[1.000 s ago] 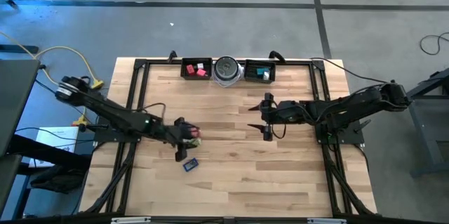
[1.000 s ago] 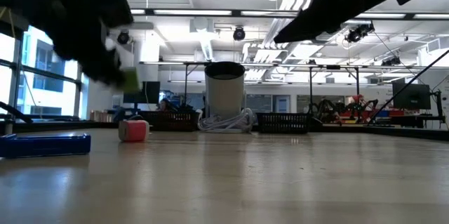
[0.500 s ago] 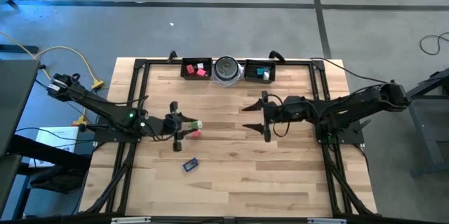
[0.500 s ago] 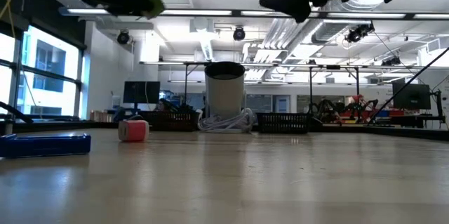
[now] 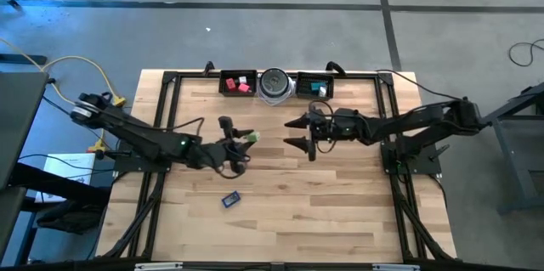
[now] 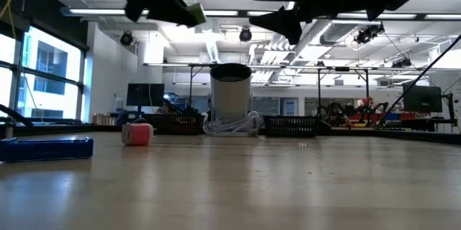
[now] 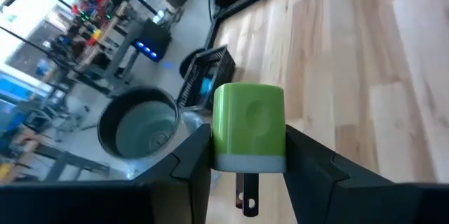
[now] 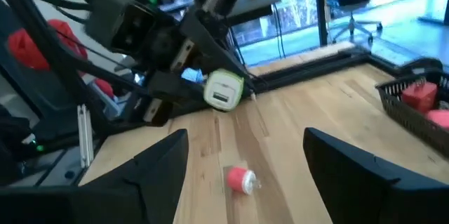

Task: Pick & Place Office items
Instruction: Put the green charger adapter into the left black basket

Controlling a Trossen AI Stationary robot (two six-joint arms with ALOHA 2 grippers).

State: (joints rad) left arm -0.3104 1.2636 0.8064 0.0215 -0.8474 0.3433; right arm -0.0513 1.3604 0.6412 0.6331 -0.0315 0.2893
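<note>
- Left gripper (image 5: 245,138) is holding the green cube (image 7: 248,127) between its jaws, lifted clear of the counter (image 5: 340,211), roughly mid-counter and short of the trays.
- Wrist view is showing the cube pinched on both side faces, metal prongs pointing down between the fingers; grip is looking square.
- Right gripper (image 5: 293,132) is hovering nearby, jaws spread wide and holding nothing, facing the left gripper; the two are near but apart.
- Pink block (image 8: 240,179) is lying on the counter below and near the left gripper; blue piece (image 5: 230,198) is sitting further toward the front edge.
- Left tray (image 5: 226,89) is already containing red and pink blocks; right tray (image 5: 302,87) is holding a teal block (image 5: 320,88); silver disc (image 5: 274,84) is sitting between them.
- Step in hand, as I judge it: carrying the cube to a tray or passing it to the right arm.
- Doing it well: keeping the cube level, keeping height over the tray wall, steering past the disc, centring over the tray before releasing.
- If handing over: the right jaws should be closing on the free faces before the left jaws are letting go.
</note>
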